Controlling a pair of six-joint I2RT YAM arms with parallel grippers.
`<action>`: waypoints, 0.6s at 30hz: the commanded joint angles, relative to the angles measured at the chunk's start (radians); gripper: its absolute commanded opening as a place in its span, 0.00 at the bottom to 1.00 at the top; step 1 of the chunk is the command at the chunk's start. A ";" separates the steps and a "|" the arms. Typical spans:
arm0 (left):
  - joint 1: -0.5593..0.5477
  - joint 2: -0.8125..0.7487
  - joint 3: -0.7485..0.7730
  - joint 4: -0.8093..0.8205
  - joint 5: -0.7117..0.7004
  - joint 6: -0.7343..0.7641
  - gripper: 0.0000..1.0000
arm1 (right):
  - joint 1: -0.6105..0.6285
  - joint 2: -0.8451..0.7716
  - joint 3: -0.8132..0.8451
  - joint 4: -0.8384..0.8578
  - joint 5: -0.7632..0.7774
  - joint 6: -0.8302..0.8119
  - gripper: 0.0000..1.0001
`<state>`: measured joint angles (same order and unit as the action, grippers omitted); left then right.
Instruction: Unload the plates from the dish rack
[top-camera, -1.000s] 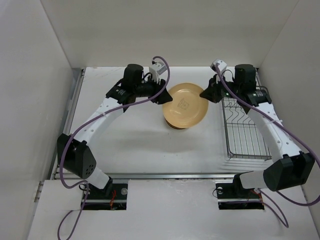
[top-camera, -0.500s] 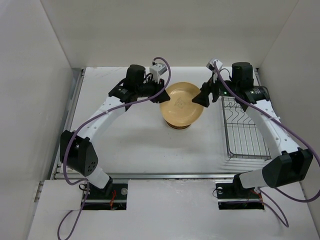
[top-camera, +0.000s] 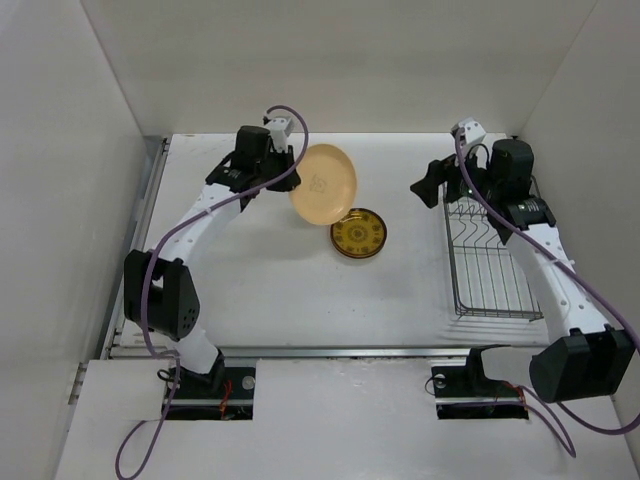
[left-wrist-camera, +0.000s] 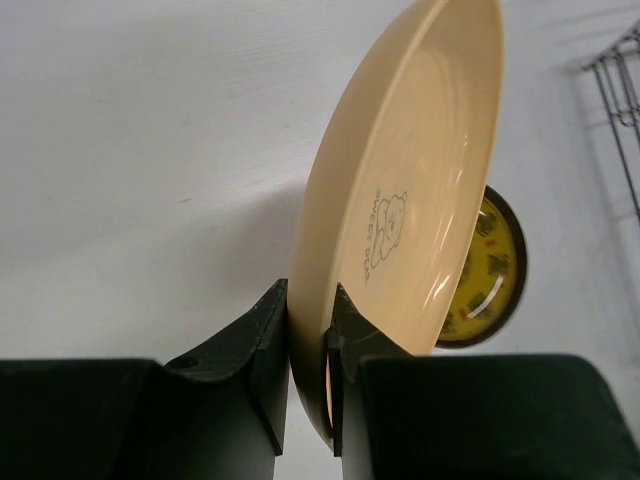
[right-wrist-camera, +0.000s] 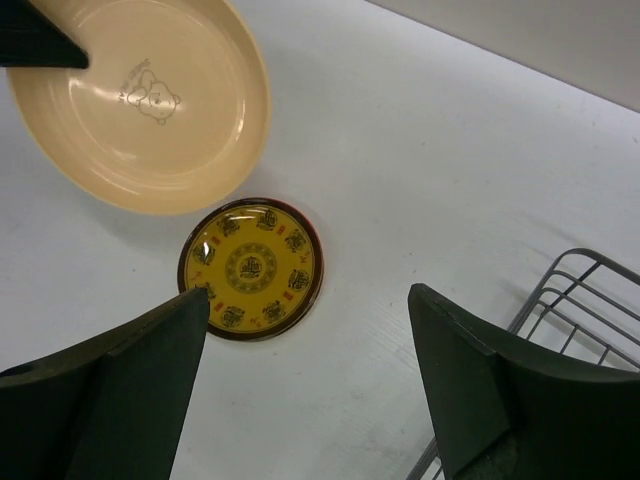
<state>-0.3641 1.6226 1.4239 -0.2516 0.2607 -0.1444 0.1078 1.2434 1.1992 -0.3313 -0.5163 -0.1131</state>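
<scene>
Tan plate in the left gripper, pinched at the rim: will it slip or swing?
Likely rigid: the tan plate shows no bend though the left gripper pinches only its rim. Its glossy surface suggests it may slip or pivot between the fingers. Probably light for its size, since an edge grip holds it tilted.

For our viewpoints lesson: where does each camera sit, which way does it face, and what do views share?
Top external: high behind the robot, looking down at the table; both arms show.
Left wrist: looks along the left tool, shut on the tan plate rim.
Right wrist: looks down between the fingers of the open right tool at the gold-patterned plate.
All three show both plates and the dish rack.
</scene>
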 joint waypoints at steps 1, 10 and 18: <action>0.059 0.011 0.043 0.037 -0.058 -0.066 0.00 | -0.014 -0.039 -0.004 0.087 0.006 0.029 0.86; 0.204 0.120 0.043 0.015 -0.028 -0.149 0.00 | -0.053 -0.039 -0.004 0.087 -0.024 0.029 0.86; 0.234 0.227 0.092 -0.052 -0.040 -0.159 0.00 | -0.062 -0.039 -0.004 0.078 -0.042 0.029 0.86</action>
<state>-0.1371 1.8587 1.4548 -0.2909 0.2134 -0.2760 0.0528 1.2285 1.1950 -0.3046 -0.5320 -0.0963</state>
